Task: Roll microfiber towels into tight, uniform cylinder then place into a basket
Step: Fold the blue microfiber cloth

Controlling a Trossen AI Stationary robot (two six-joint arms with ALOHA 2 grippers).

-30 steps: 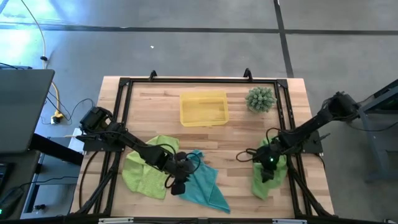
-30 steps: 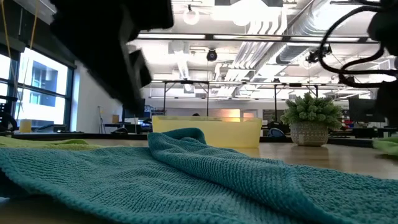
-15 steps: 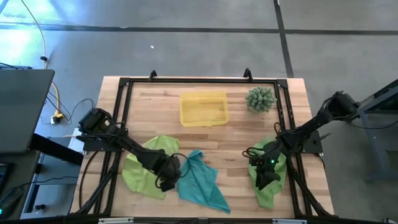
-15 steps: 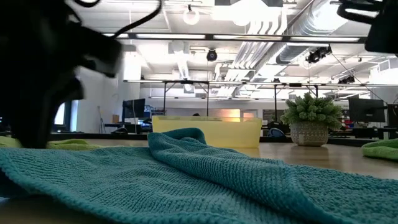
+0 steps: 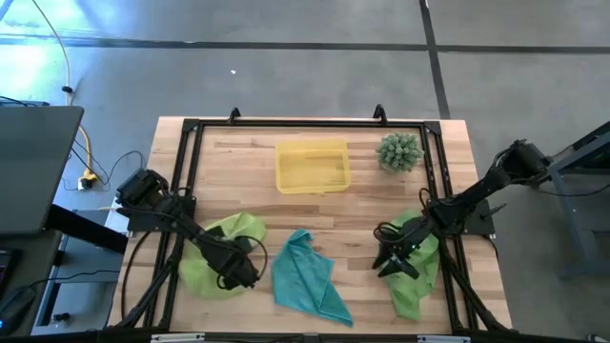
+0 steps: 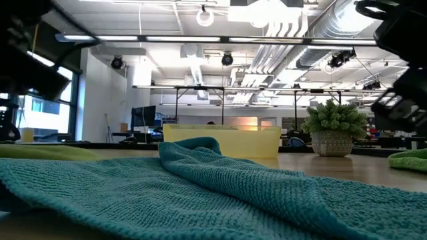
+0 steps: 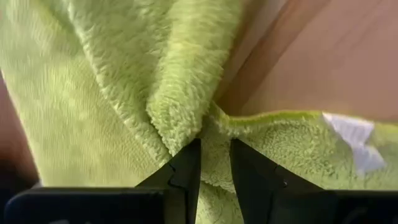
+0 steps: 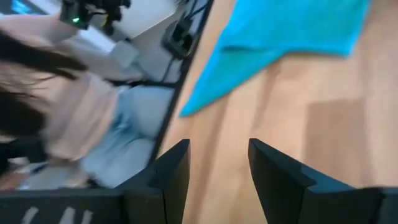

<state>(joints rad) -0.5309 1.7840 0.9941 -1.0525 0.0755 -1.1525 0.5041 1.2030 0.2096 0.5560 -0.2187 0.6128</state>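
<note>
Wooden planks of the tabletop (image 5: 362,205) carry three unrolled cloths along the near side: a lime-green microfiber towel at the near left (image 5: 217,257), a teal microfiber towel (image 5: 303,278) in the near middle, and a second lime-green microfiber towel at the near right (image 5: 415,276). Far off at the middle sits the shallow translucent yellow plastic basket (image 5: 312,166), with nothing in it. Left gripper (image 7: 214,155) sweeps low over the near-left towel with part-open fingers. Right gripper (image 8: 217,165) hovers with its fingers spread and empty, just left of the near-right towel. Judging by this, rolling has not begun; the next move calls for flattening the near-left towel before rolling.
</note>
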